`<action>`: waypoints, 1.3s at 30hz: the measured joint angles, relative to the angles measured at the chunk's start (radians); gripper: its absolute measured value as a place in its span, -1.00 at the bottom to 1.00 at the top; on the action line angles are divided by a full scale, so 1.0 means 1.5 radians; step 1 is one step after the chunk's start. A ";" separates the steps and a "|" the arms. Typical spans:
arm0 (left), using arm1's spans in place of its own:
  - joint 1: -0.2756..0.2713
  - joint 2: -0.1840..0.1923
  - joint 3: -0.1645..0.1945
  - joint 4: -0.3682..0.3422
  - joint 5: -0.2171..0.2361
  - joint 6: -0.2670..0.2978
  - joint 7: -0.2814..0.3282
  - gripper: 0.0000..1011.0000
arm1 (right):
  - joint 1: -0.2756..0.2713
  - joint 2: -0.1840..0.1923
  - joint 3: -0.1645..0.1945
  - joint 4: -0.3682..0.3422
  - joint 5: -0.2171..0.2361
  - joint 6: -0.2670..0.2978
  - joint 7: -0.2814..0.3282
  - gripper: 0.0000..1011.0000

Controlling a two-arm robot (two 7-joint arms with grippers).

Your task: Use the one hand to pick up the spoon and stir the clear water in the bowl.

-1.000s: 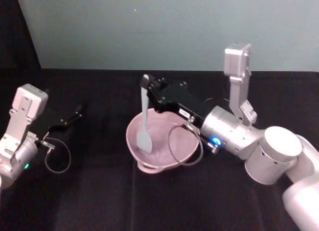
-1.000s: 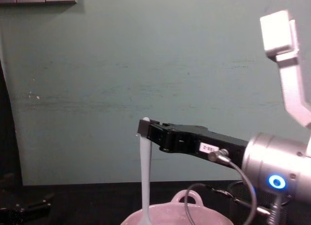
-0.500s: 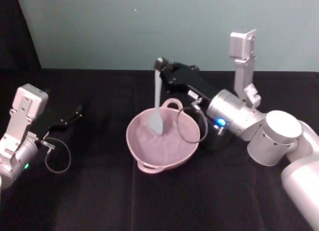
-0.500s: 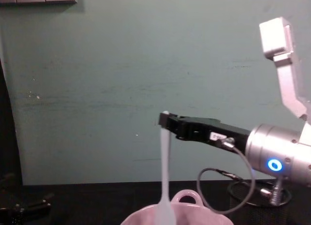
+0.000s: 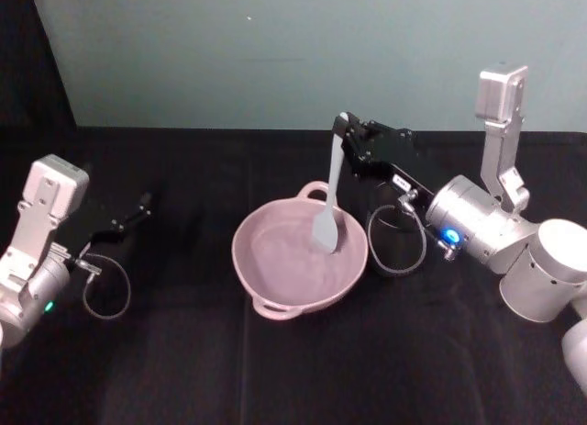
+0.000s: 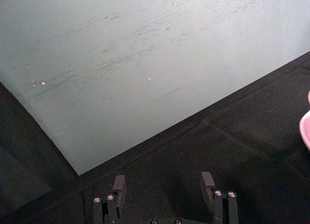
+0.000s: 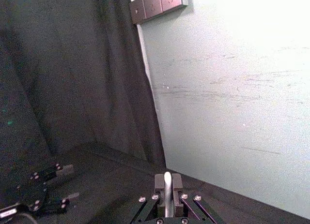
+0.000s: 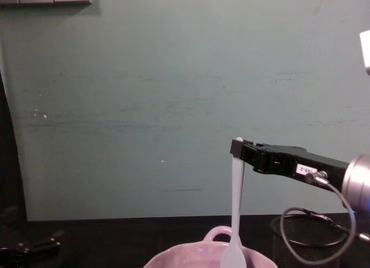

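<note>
Black cloth covers the table (image 5: 183,370). On the robot's left side, the left gripper (image 5: 142,205) lies parked low over the cloth, its fingers (image 6: 118,187) apart with nothing between them.

In the middle and well apart from that gripper, stands the bowl (image 5: 243,271). The clear water (image 5: 284,260) inside shows only as a faint gloss. The spoon (image 5: 332,191) hangs almost upright, with its blade low inside the bowl and close to the wall on the robot's right side. Whether the blade touches the water I cannot tell. The right gripper (image 5: 347,127) is closed on the very top of the handle, above the far part of the bowl.

From this I judge several dangers. The hold is only a small pinch at the handle's end, so the spoon may turn between the fingers or slip out when the water or the bowl wall pushes on the blade. The blade is near the wall, so a wide circle could knock it, shift the bowl or throw water over the rim. The cable (image 5: 394,251) hangs in a loop under the wrist, just beside the rim, and could catch on it. Behind it, the black mesh cup (image 8: 332,228) stands near the arm and could be tipped over. Farthest is the plain green wall (image 8: 144,106).
</note>
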 joint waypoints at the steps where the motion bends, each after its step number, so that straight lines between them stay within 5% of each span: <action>1: 0.000 0.000 0.000 0.000 0.000 0.000 0.000 1.00 | -0.004 0.002 0.000 -0.005 0.000 0.001 0.000 -0.81; 11: 0.000 0.000 0.000 0.000 0.000 0.000 0.000 1.00 | -0.051 0.021 -0.005 -0.071 0.000 0.006 0.004 -0.81; 25: 0.000 0.000 0.000 0.000 0.000 0.000 0.000 1.00 | -0.069 0.014 -0.052 -0.116 -0.008 0.014 0.020 -0.81; 39: 0.000 0.000 0.000 0.000 0.000 0.000 0.000 1.00 | -0.015 -0.028 -0.084 -0.055 -0.022 0.014 0.027 -0.81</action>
